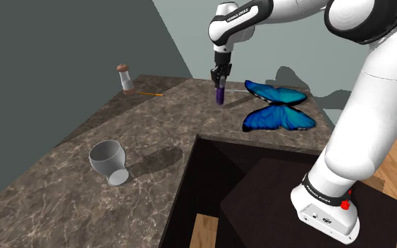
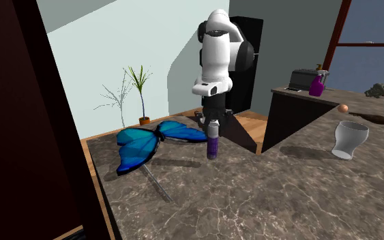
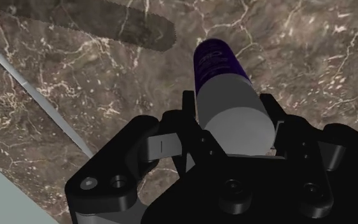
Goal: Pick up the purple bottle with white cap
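So the purple bottle is standing upright on the dark marble counter, out near the far side in the shoulder view, and the gripper is coming straight down on top of it. From the wrist view the gripper has the bottle right between its two black fingers. They're pressed against both sides of the pale cap, one each side, so it's clamped on the cap end while the purple body sticks out past the fingertips toward the counter.

In the second exterior view it's the same deal: gripper directly above, bottle hanging straight below it with the base down at the marble. Can't honestly tell if the base is touching the counter or just off it.

Other stuff around: a big blue butterfly lies flat on the counter just beside the bottle, on the shoulder view's right. A grey cup stands upright well away, toward the near left of that view. A small bottle with a brown top stands at the far counter edge. Across the gap, the second exterior view has a purple spray bottle on another counter.
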Controlling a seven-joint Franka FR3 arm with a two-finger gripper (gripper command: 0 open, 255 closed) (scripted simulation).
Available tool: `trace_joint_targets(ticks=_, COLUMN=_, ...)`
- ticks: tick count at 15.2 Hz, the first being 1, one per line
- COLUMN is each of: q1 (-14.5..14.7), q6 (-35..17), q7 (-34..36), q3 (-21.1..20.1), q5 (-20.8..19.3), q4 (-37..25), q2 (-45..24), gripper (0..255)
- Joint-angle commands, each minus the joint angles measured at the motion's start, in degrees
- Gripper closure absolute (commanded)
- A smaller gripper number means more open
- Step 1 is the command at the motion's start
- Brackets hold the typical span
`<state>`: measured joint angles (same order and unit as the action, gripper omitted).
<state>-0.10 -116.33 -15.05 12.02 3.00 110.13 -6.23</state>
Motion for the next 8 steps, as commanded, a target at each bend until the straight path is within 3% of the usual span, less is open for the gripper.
trace_joint_targets(ticks=1, q1=0.06, q6=1.55, q7=0.19, q3=-0.03, q5=-0.10, q4=-1.30, q2=0.25, gripper=255)
trace_joint_targets(ticks=8, q1=0.08, q6=5.32, q7=0.45, q3=-0.01, q5=-0.38, q4=-4.18, q2=1.17, gripper=255)
